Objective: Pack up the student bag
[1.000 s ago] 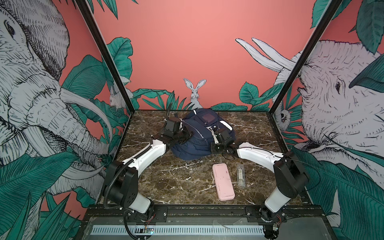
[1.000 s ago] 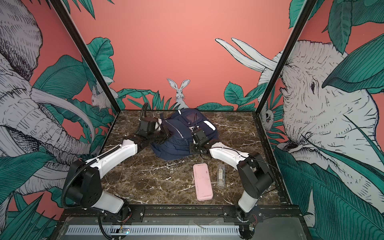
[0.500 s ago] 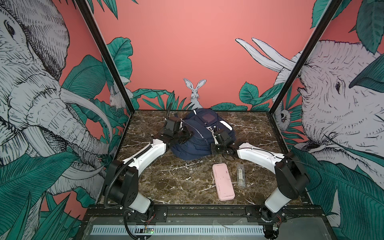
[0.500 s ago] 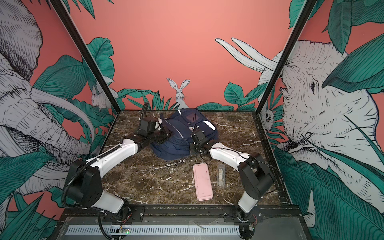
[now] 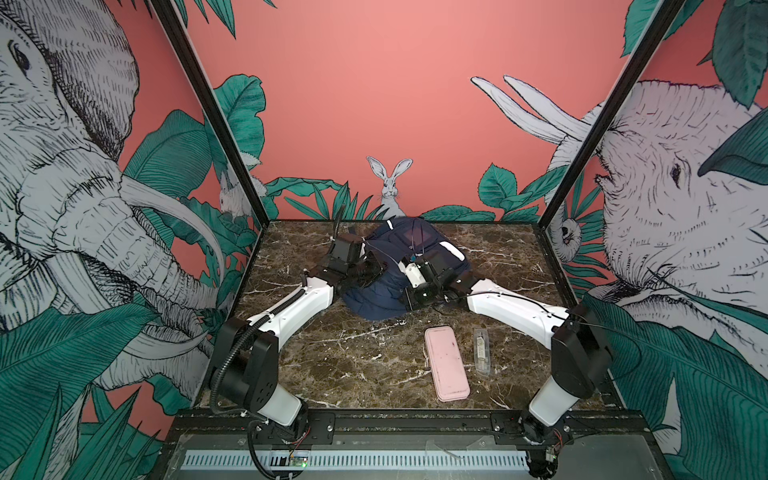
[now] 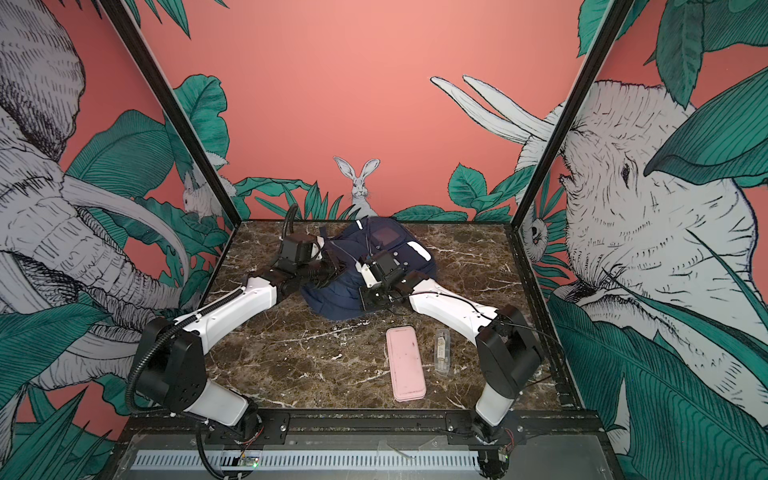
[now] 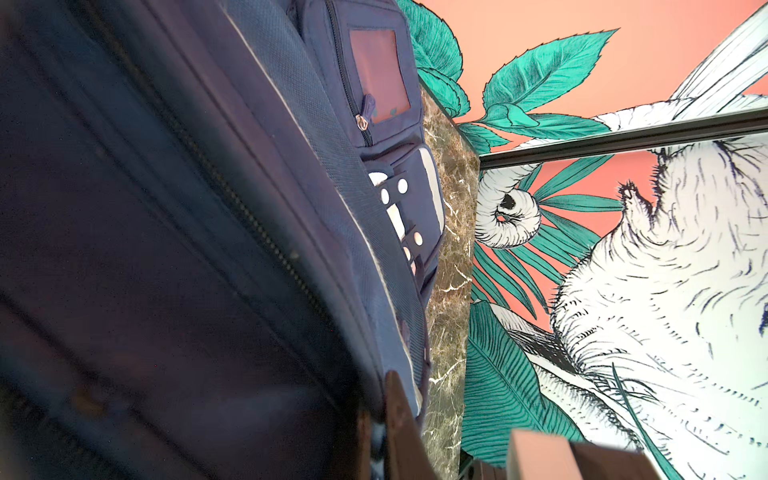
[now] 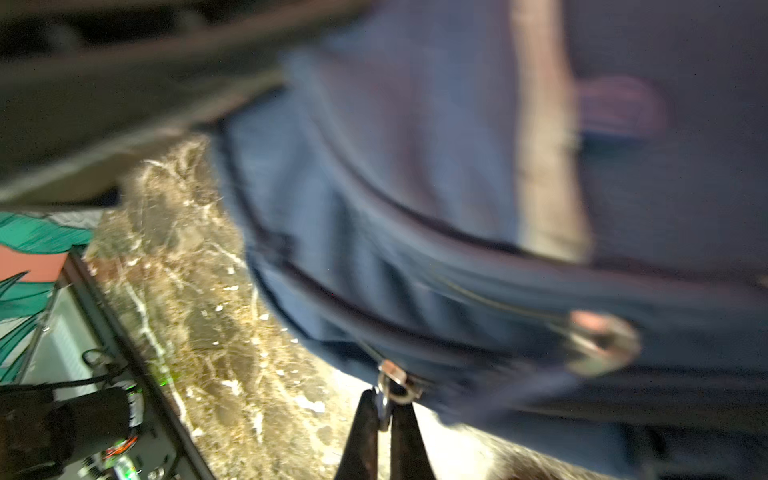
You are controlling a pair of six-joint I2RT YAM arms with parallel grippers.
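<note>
Found a brown marble bench (image 5: 332,365) boxed in by jungle-print walls. Saw the student bag (image 5: 382,295), navy with white trim, slumped at the back middle of that bench, close to the rear wall, with its dark square patch turned upward in both top views.

Noted the left arm (image 5: 299,309) reaching in from the left to the bag's left flank, and the right arm (image 5: 511,313) reaching in from the right to the bag's front right side.

Spotted a flat pink case (image 5: 446,363) lying on the bench in front of the bag, toward the right and apart from it. Spotted a small clear box (image 5: 482,352) just beside that case on its right, not touching it.

Caught the left gripper (image 7: 376,409) in the left wrist view, pressed together on an edge of the bag's fabric, beside a long zipper line.

Caught the right gripper (image 8: 384,409) in the right wrist view, likewise pressed together, pinching the metal zipper pull (image 8: 392,380) at the bag's lower edge, just above the bench. Blurred there, yet with the ring plainly between the fingertips.
</note>
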